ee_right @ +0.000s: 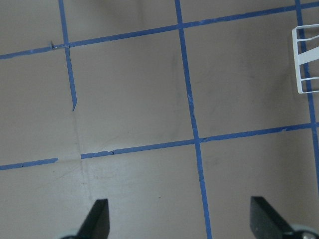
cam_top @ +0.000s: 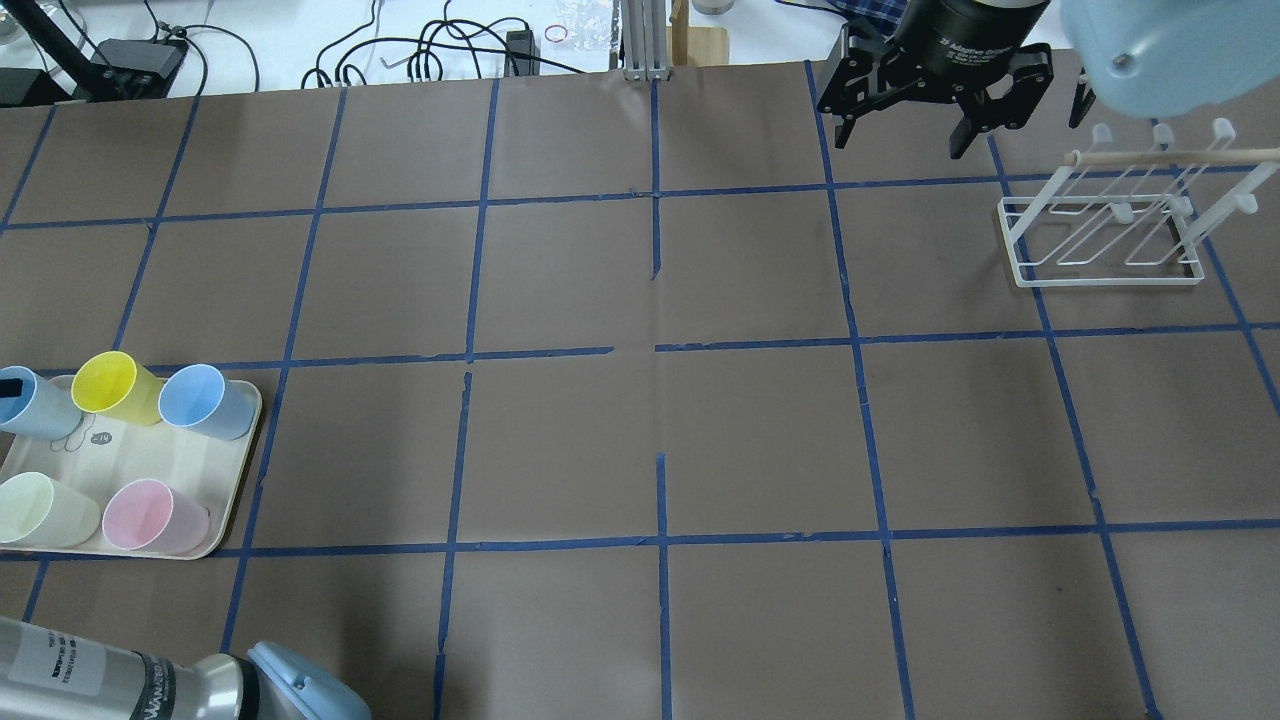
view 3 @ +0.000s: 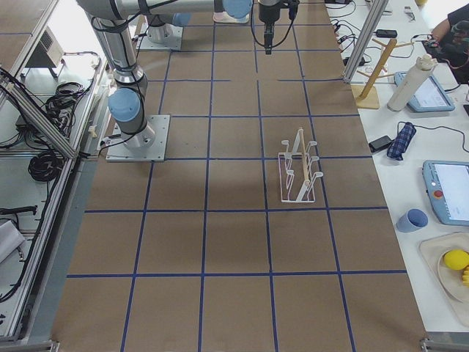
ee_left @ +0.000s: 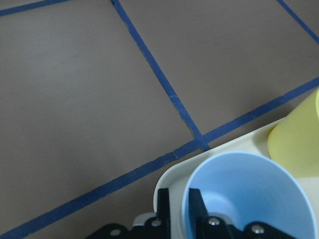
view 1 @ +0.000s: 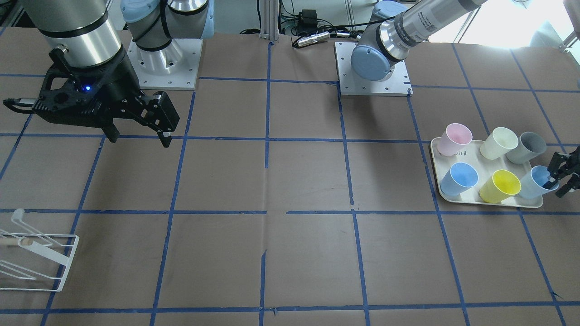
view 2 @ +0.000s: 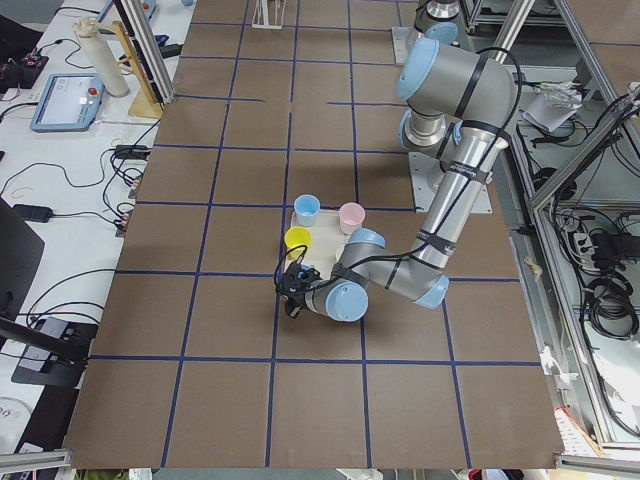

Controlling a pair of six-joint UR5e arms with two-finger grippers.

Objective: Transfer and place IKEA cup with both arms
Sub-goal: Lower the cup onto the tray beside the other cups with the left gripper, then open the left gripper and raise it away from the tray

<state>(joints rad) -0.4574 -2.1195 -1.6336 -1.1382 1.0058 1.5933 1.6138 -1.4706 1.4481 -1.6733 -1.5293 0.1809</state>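
The IKEA cup [view 1: 534,183], a pale sky-blue tumbler, stands upright at the corner of a cream tray [view 1: 476,158]. My left gripper [view 1: 555,188] is opening at its rim, one finger inside the cup and one outside. The left wrist view shows the cup [ee_left: 249,194] and the gripper's fingers apart on either side of its wall. In the overhead view the cup [cam_top: 35,405] is at the left edge, with a black finger in it. My right gripper [view 1: 139,138] is open and empty, held high over the far side of the table [cam_top: 898,140].
The tray [cam_top: 235,500] also holds a deeper blue cup [view 1: 460,176], a yellow cup [view 1: 500,185] right beside the IKEA cup, a pink cup [view 1: 455,138], a cream cup [view 1: 498,142] and a grey cup [view 1: 525,147]. A white wire rack [cam_top: 1100,235] stands near the right gripper.
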